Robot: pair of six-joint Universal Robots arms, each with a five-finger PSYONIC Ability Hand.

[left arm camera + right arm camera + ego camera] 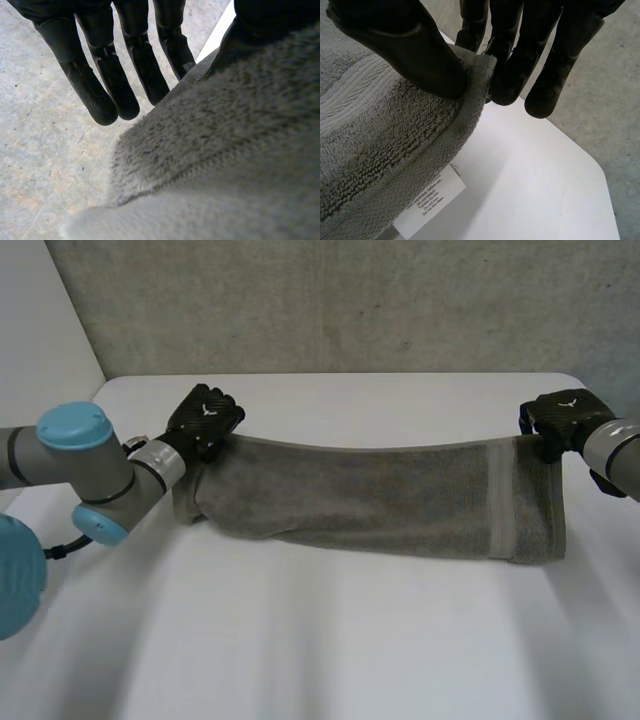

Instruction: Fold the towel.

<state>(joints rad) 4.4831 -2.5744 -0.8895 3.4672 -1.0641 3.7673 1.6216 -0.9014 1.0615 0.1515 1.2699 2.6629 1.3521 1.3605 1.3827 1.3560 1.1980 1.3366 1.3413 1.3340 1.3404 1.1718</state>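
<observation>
Presently: grey towel (380, 495), stretched lengthwise between both hands, upper edge raised and taut, lower edge resting on the white surface (350, 650). At one upper corner, left hand (205, 420): straight fingers (145, 70) pinching the hem against the thumb. At the opposite hemmed corner, right hand (560, 420): fingers (515, 75) and thumb pinching the edge, care label (430, 200) hanging below. Broad surface lies nearward of the lower edge.

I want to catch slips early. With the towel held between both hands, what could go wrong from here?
1. The right hand pinches only the corner hem of the towel between thumb and fingers; that thin hold might slip.
2. On the left hand the fingers are straight, with the cloth seemingly held at the thumb; it could drop.
3. The end at the left hand looks bunched, so the fold may come out uneven.
</observation>
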